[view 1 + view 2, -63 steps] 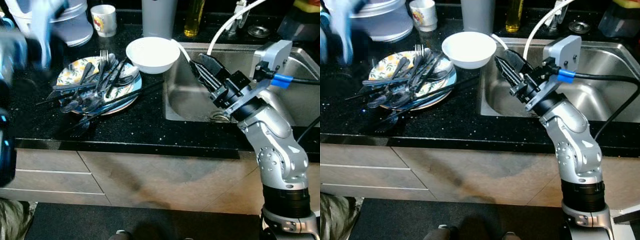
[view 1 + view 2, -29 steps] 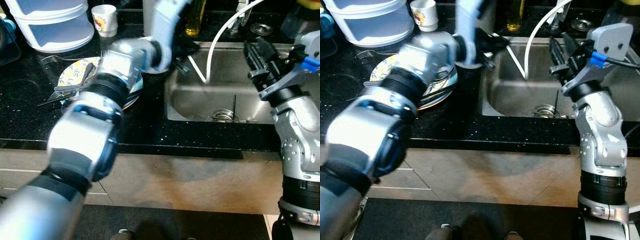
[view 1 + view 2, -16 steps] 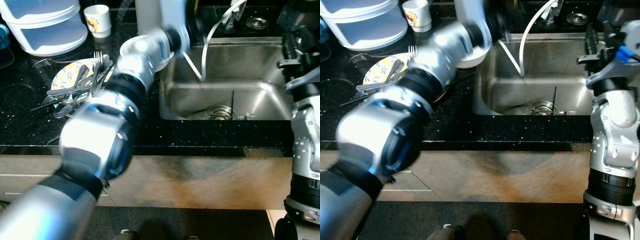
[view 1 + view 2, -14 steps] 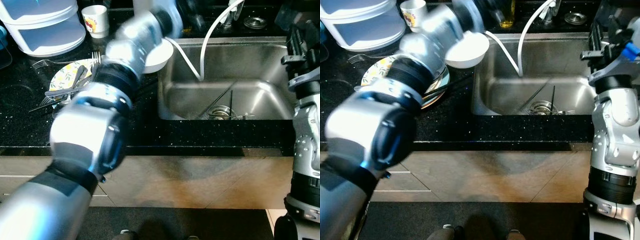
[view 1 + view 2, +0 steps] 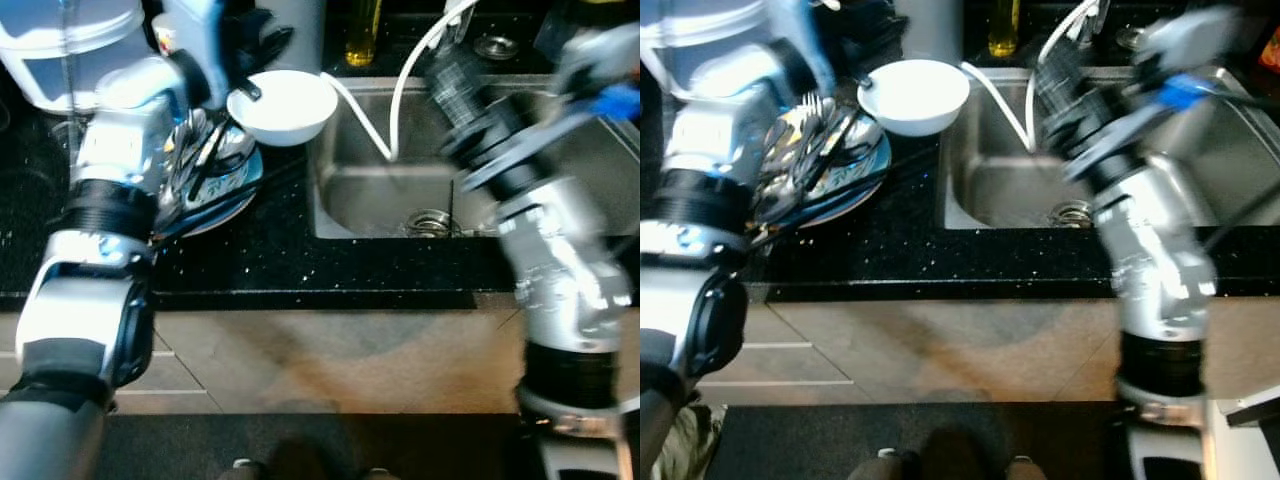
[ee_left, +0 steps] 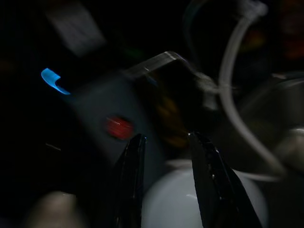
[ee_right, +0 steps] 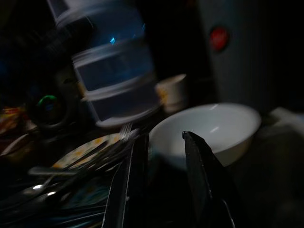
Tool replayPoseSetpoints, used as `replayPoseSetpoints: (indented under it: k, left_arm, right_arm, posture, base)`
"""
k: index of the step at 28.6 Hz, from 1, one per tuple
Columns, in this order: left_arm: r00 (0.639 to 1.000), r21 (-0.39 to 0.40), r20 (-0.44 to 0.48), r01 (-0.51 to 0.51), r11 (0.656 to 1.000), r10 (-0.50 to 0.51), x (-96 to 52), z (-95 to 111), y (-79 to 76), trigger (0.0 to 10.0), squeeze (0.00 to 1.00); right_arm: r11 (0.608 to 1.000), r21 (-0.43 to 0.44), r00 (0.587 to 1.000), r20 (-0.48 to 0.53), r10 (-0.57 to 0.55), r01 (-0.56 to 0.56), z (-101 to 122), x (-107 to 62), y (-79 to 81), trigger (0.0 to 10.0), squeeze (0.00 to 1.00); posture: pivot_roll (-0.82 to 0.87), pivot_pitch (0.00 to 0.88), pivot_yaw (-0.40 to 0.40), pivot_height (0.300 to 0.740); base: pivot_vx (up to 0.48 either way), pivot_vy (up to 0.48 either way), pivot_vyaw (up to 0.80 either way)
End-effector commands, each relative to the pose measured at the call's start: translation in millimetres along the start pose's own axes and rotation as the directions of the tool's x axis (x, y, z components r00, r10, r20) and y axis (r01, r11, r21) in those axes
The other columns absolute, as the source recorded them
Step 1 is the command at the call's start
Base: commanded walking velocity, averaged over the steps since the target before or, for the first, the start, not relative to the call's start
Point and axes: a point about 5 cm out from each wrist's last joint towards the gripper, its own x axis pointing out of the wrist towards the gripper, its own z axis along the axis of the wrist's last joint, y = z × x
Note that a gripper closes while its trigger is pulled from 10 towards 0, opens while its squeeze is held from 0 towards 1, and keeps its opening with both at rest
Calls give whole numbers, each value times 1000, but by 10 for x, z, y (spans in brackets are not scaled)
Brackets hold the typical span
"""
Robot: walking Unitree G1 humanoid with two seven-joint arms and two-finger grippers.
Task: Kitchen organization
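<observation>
In the left eye view a plate (image 5: 215,195) with a blue rim lies on the black counter (image 5: 300,250) left of the sink (image 5: 370,190), heaped with dark cutlery (image 5: 195,155), forks and spoons lying crosswise and some handles running off its edge. A white bowl (image 5: 283,105) stands just behind it at the sink's corner. The left gripper (image 5: 250,50) is raised over the back of the counter, just beside the bowl's far rim, its arm stretched over the plate and hiding part of it. A white hose (image 5: 395,100) loops down into the basin above the drain (image 5: 428,220). The right arm (image 5: 530,200), blurred, stands over the sink. In the right eye view the scene is the same, with a bottle (image 5: 1001,30) of yellow liquid and a grey canister (image 5: 930,25) on the counter behind the bowl, and a white stacked container (image 5: 700,25) at the far left. In the left wrist view, very dark, the two fingers (image 6: 133,175) are spread with a clear gap and hold nothing; the bowl lies pale just below them, the hose curving beside. In the right wrist view the fingers (image 7: 199,175) are likewise apart and empty, pointing across at the bowl, with the plate and cutlery, a small cup (image 7: 173,92) and the stacked container beyond.
</observation>
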Motion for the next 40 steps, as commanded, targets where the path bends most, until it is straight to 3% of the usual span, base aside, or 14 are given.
replayPoseSetpoints:
  k: [1, 3, 5, 12, 14, 17, 19, 21, 24, 27, 30, 32, 38, 40]
  left_arm:
    - [996, 124, -6, -83, 989, 84, -105, 33, 66, 10000, 0]
    - [986, 182, -34, -154, 971, 163, -175, 25, 121, 10000, 0]
    - [986, 182, -34, -154, 971, 163, -175, 25, 121, 10000, 0]
    - [889, 225, -212, -360, 906, 406, -548, -209, 245, 10000, 0]
    - [855, 201, -248, -415, 887, 456, -681, -307, 207, 10000, 0]
    - [829, 162, -274, -460, 873, 487, -762, -386, 139, 10000, 0]
    - [810, 141, -308, -480, 866, 499, -814, -484, 21, 10000, 0]
    - [796, 144, -319, -496, 857, 514, -829, -509, -25, 10000, 0]
    - [782, 138, -321, -519, 844, 534, -794, -518, -86, 10000, 0]
    - [791, 99, -319, -521, 848, 523, -761, -500, -122, 10000, 0]
    - [822, 34, -270, -512, 858, 501, -692, -440, -211, 10000, 0]
    - [834, 7, -279, -493, 870, 475, -686, -465, -323, 10000, 0]
    - [845, 47, -278, -462, 886, 456, -692, -480, -437, 10000, 0]
    - [835, 53, -294, -472, 880, 465, -692, -505, -458, 10000, 0]
  right_arm:
    - [1000, -5, 997, -75, -2, 1, -148, -9, 2, 10000, 0]
    - [992, -120, 991, -131, 14, -30, -242, -17, 20, 10000, 0]
    - [992, -120, 991, -131, 14, -30, -242, -17, 20, 10000, 0]
    - [947, -300, 971, -234, 46, -117, -435, 37, 148, 10000, 0]
    - [895, -430, 967, -256, 6, -120, -524, 70, 155, 10000, 0]
    - [875, -475, 972, -235, -17, -99, -536, 91, 151, 10000, 0]
    - [797, -592, 974, -225, -24, -117, -539, 108, 145, 10000, 0]
    - [771, -625, 974, -224, -23, -125, -547, 108, 140, 10000, 0]
    - [857, -515, 988, -134, -76, -4, -430, 103, 52, 10000, 0]
    - [880, -463, 989, -41, -142, 107, -297, 90, -45, 10000, 0]
    - [839, -399, 929, 155, -336, 370, 31, -21, -349, 10000, 0]
    - [757, -466, 889, 221, -401, 457, 144, -110, -475, 10000, 0]
    - [794, -478, 921, 91, -380, 375, -44, -131, -472, 10000, 0]
    - [860, -370, 931, 43, -362, 351, -148, -113, -427, 10000, 0]
  posture:
    - [103, 164, 5, 740]
    - [102, 159, 7, 740]
    - [102, 159, 7, 740]
    - [119, 147, 13, 740]
    - [122, 142, 15, 740]
    - [127, 141, 14, 740]
    - [131, 139, 13, 740]
    - [128, 136, 13, 740]
    - [128, 135, 9, 740]
    - [128, 135, 9, 740]
    - [116, 130, 13, 740]
    - [111, 128, 17, 740]
    - [108, 126, 23, 740]
    - [112, 125, 19, 740]
  base:
    - [0, 0, 0]
    - [0, 0, 0]
    - [0, 0, 0]
    - [0, 0, 0]
    - [0, 0, 0]
    - [0, 0, 0]
    - [0, 0, 0]
    - [0, 0, 0]
    - [0, 0, 0]
    - [0, 0, 0]
    - [0, 0, 0]
    - [0, 0, 0]
    - [0, 0, 0]
    - [0, 0, 0]
